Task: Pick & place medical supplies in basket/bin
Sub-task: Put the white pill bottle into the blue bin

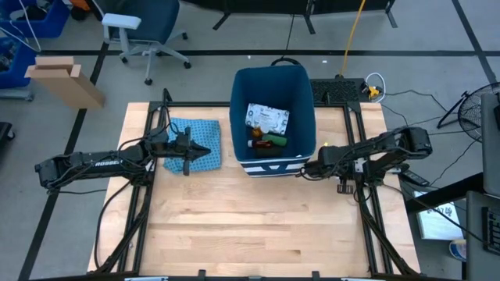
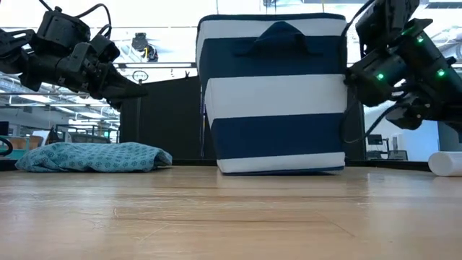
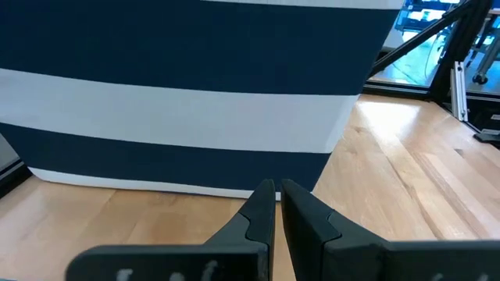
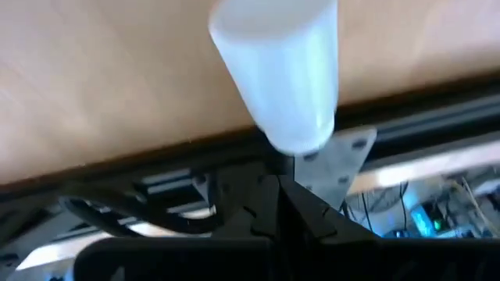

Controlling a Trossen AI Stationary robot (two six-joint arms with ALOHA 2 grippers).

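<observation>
The dark-blue bin [image 1: 234, 117] with white stripes [image 2: 274, 94] stands at the table's far middle. In it lie a flat white packet [image 1: 268, 117], a slim red tube [image 1: 257, 131], a green cylinder [image 1: 276, 141] and a dark bottle with an orange label [image 1: 261, 147]. My left gripper [image 1: 208, 148] is shut and empty. It hangs over the light blue cloth and points at the bin's striped side [image 3: 180, 94]. My right gripper [image 1: 303, 169] is shut and empty, raised beside the bin's near right corner. A white cylinder [image 4: 277, 70] lies on the table ahead of it.
The light blue patterned cloth [image 1: 195, 140] lies bunched on the table left of the bin [image 2: 94, 157]. The white cylinder [image 2: 446, 163] lies right of the bin [image 1: 324, 145]. Black frame rails [image 1: 355, 203] run along the table's sides. Bare wood [image 1: 250, 226] fills the near half.
</observation>
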